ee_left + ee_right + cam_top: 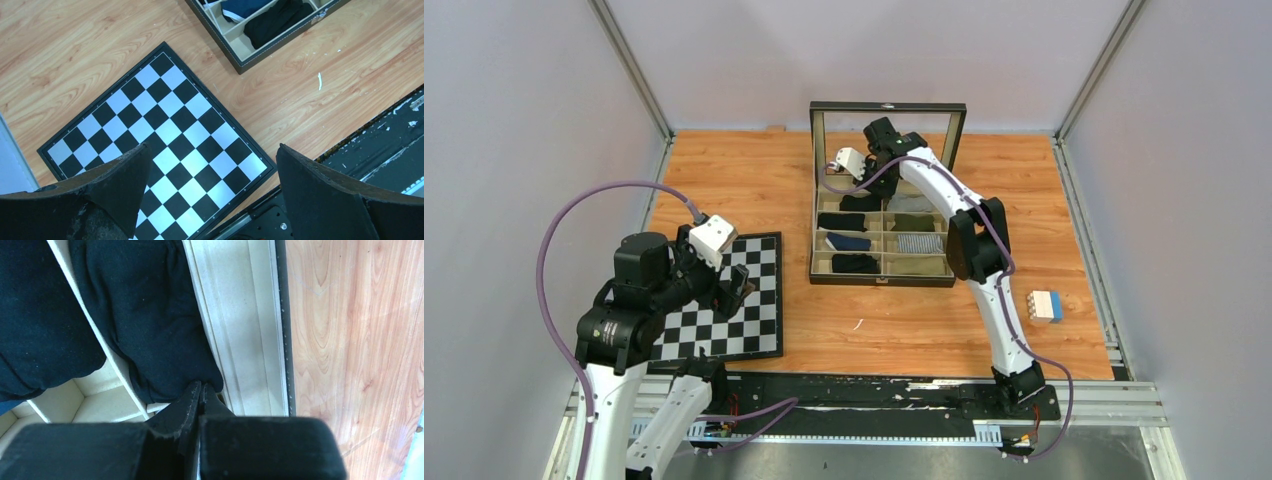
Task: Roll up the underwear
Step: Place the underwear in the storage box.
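A black pair of underwear (145,315) lies in the far-left compartment of the divided box (814,240). My right gripper (200,388) reaches down into that compartment, and its jaws are closed together on the garment's right end. In the top view the right gripper (870,186) sits over the same black underwear (856,203). My left gripper (212,155) is open and empty, hovering above the checkerboard (165,135), which the top view shows at the near left (754,300).
The box's lid (887,108) stands upright at the back. Other compartments hold folded black (841,221), navy (849,242), olive (913,222) and striped grey (920,243) garments. A white and blue block (1046,306) lies on the wood at the right.
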Available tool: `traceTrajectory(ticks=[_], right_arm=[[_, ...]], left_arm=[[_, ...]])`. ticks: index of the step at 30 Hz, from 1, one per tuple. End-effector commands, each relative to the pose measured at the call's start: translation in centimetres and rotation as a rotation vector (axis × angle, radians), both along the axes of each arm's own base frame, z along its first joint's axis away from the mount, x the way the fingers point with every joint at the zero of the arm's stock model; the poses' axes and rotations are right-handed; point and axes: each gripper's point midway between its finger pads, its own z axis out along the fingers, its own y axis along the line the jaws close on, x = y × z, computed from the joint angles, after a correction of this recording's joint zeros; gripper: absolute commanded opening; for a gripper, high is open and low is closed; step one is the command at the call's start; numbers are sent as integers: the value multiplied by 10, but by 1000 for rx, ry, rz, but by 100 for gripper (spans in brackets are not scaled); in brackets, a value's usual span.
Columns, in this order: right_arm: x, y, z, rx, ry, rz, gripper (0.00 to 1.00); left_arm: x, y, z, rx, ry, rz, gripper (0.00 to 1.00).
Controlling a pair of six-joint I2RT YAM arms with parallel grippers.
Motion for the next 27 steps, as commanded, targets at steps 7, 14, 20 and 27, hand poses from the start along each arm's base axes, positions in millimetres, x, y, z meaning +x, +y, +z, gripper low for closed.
traceTrajectory(ticks=[7,14,20,27], right_arm=[[-19,22,5,14,6,48,0],[-30,41,-55,-41,85,87,0],[-36,35,-100,-84,159,83,0],[-26,18,-8,-91,-7,33,5]], left_arm=[[1,0,18,-28,-54,16,100],[2,1,11,-20,-39,17,100],[7,-1,8,-20,-18,13,100],[8,3,12,1,-41,17,100]])
